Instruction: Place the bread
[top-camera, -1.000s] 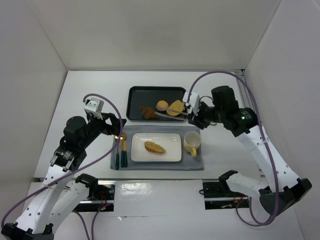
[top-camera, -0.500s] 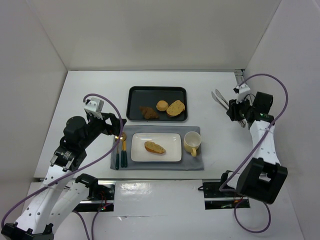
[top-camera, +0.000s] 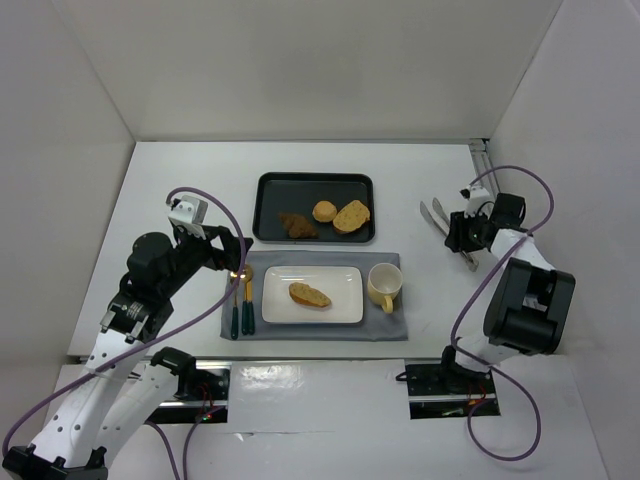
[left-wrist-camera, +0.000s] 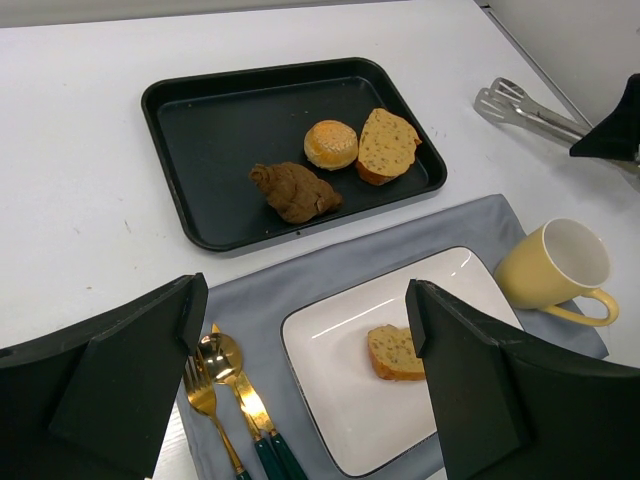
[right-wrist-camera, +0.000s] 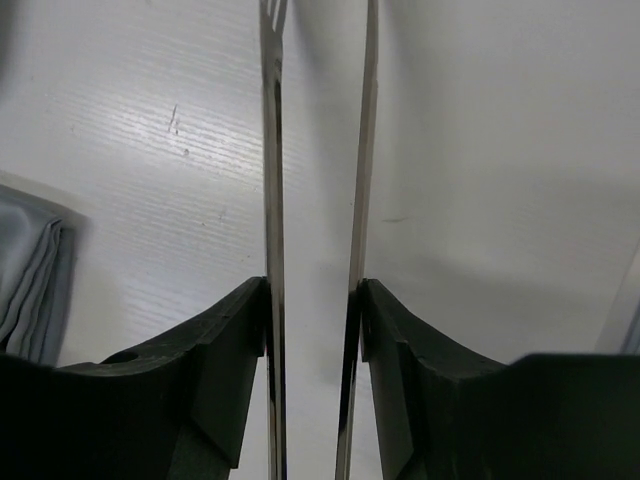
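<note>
Right hand (right-wrist-camera: 312, 335) is gripping a pair of metal tongs (top-camera: 432, 213), its two fingers pressing on the outsides of the tong arms. The arms are standing slightly apart with nothing between them. This hand is sitting at the right side of the table (top-camera: 180, 180), well apart from the place setting, and whether the tongs are resting on the table or hanging just above it cannot be told.

The bread (top-camera: 309, 295) is lying near the middle of the white plate (top-camera: 340, 275), its long axis running left to right and tilting a little from far-left to near-right. From the right hand it is lying to the left and slightly nearer. The yellow mug (top-camera: 383, 287) is standing on the grey placemat (top-camera: 385, 325) between that hand and the plate, so any reach back from that side would be passing over or around it.

The left hand (top-camera: 228, 252) is hovering with its fingers wide apart and holding nothing, above the gold spoon and fork (top-camera: 240, 300) at the placemat's left edge. It is the nearer of the two to the bread.

Beyond the plate, the black tray (top-camera: 270, 195) is carrying a round bun (top-camera: 324, 211), a wider slice (top-camera: 351, 216) and a dark brown pastry (top-camera: 296, 225).

Judging from this, the bread is already sitting in its place.
</note>
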